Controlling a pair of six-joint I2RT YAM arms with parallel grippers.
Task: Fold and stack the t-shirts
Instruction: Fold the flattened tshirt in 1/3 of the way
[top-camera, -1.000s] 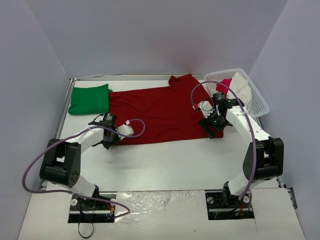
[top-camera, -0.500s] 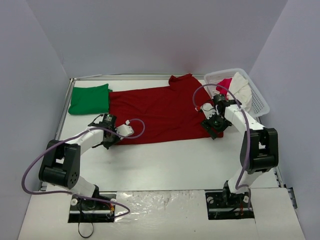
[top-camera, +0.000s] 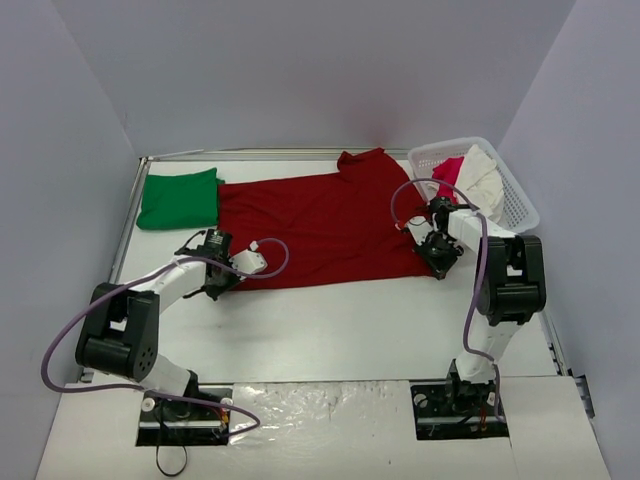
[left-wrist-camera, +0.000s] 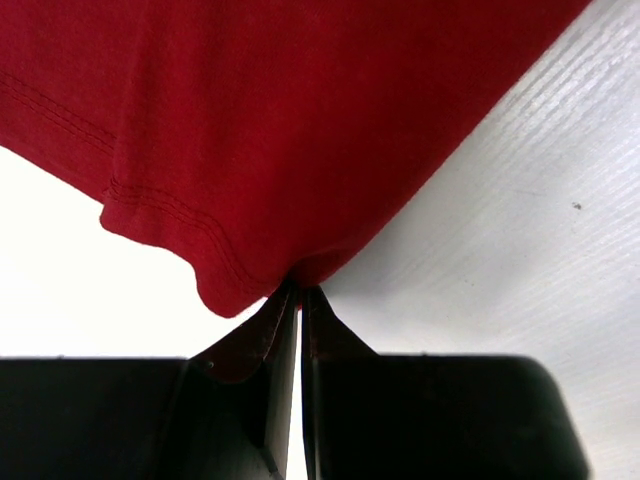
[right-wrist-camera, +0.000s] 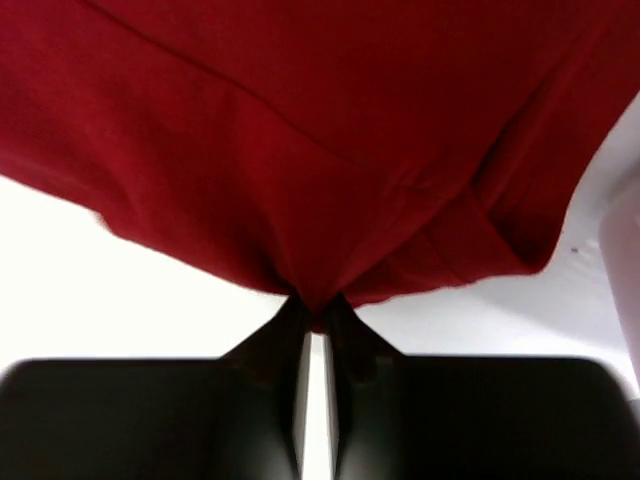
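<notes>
The dark red t-shirt (top-camera: 320, 225) lies spread flat across the middle of the table. A folded green t-shirt (top-camera: 178, 198) rests at its far left end. My left gripper (top-camera: 222, 283) pinches the red shirt's near-left corner (left-wrist-camera: 235, 285), jaws shut on the hemmed cloth. At the shirt's near-right corner my right gripper (top-camera: 440, 262) is shut on a bunched fold of the red cloth (right-wrist-camera: 320, 285). Both wrist views show red cloth (left-wrist-camera: 300, 120) rising from the fingertips.
A white basket (top-camera: 505, 185) with pink and cream cloth stands at the far right, close behind the right arm. The table's raised rim (top-camera: 135, 200) runs along the left side, just beyond the green shirt.
The right gripper has slid to the right along the red shirt's near edge and shut on its corner. The left gripper has kept its hold and its place.
</notes>
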